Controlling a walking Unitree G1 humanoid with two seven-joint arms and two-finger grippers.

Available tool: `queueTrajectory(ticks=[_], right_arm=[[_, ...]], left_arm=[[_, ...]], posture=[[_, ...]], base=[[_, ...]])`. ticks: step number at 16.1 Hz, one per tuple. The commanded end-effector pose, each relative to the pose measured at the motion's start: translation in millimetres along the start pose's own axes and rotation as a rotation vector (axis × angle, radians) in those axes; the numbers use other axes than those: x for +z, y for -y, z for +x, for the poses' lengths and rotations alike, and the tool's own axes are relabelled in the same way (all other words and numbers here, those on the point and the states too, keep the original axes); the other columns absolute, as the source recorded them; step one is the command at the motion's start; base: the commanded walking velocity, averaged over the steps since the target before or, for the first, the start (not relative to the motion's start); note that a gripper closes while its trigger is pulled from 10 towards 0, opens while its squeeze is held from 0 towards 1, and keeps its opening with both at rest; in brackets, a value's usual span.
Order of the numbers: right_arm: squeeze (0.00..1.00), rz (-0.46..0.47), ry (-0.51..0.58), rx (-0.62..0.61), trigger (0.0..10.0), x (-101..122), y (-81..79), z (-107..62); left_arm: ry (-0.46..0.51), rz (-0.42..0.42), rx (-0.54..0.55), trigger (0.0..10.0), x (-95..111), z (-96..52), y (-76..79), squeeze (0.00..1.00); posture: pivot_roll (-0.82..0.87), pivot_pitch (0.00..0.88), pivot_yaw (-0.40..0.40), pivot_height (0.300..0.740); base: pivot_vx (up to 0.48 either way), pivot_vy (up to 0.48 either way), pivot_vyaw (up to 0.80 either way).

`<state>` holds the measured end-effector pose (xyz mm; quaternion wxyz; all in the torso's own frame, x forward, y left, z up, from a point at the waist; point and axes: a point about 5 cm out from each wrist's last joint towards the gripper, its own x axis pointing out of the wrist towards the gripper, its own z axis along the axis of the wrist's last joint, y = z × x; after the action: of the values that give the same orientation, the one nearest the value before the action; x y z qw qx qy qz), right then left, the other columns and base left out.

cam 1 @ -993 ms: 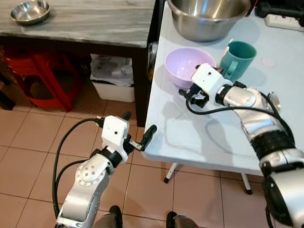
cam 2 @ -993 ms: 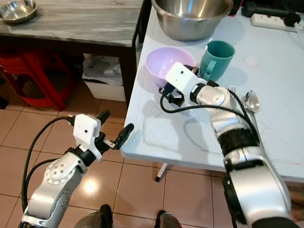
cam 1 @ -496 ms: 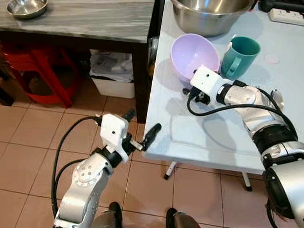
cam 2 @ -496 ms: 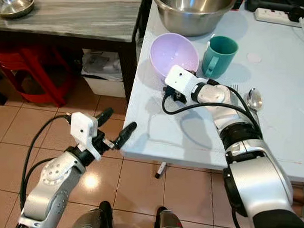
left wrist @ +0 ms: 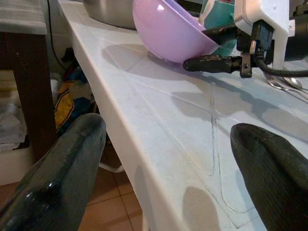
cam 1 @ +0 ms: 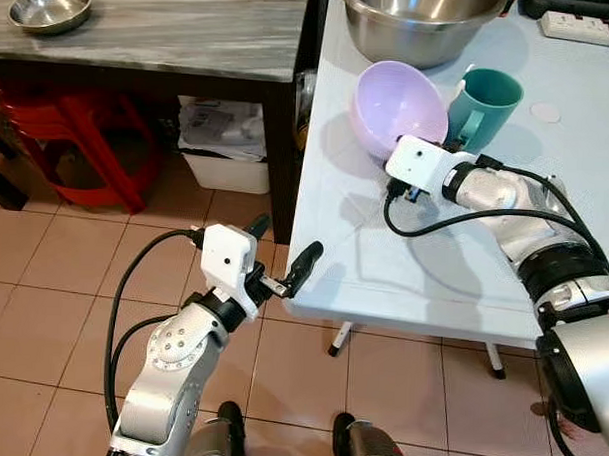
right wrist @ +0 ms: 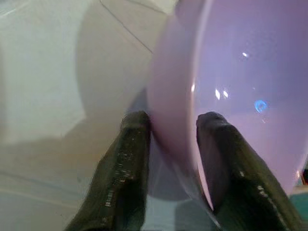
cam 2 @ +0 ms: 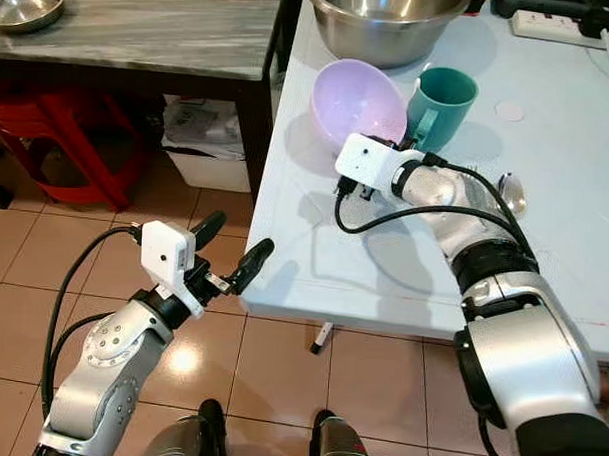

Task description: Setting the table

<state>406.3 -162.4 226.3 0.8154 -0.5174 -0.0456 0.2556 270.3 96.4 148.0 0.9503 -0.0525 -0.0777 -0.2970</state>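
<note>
- The left end effector (cam 1: 279, 259) is held released off the near corner of the white counter (cam 1: 383, 261), its two black fingers spread and nothing between them.
- Farther in, the right end effector (left wrist: 211, 48) is clenched on the near rim of the purple bowl (cam 1: 394, 106), one finger inside the wall and one outside.
- The purple bowl is tilted, its opening turned toward the robot's right, its base low over the counter.
- Just beside it stands a teal mug (cam 1: 483, 104), with a large steel bowl (cam 1: 417, 27) beyond.
</note>
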Motion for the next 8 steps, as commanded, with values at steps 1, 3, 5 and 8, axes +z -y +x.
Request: queueTrajectory(ticks=[1, 3, 5, 8], right_arm=[[0.0, -0.02, 0.002, -0.003, 0.0, 0.6, 4.6, -1.0], [0.0, -0.046, 0.003, -0.008, 0.0, 0.9, 4.9, -0.9], [0.0, -0.06, 0.002, -0.012, 0.0, 0.9, 5.5, -1.1], [0.0, -0.082, 0.023, -0.01, 0.0, 4.1, 5.7, -0.6]], left_arm=[[-0.013, 0.005, 0.007, 10.0, -1.8, -1.1, 0.3, 0.0], [-0.017, 0.006, 0.009, 10.0, -2.2, -0.7, 0.1, 0.0], [-0.015, 0.009, 0.01, 10.0, -1.5, -0.2, -0.4, 0.0], [-0.016, 0.011, 0.016, 10.0, -1.4, 0.1, -1.4, 0.0]], posture=[[-0.13, 0.274, 0.002, 0.74], [-0.13, 0.27, 0.003, 0.74], [-0.13, 0.267, 0.002, 0.74], [-0.13, 0.265, -0.001, 0.74]], base=[[0.0, 0.0, 0.0], [0.0, 0.0, 0.0], [0.0, 0.0, 0.0], [0.0, 0.0, 0.0]])
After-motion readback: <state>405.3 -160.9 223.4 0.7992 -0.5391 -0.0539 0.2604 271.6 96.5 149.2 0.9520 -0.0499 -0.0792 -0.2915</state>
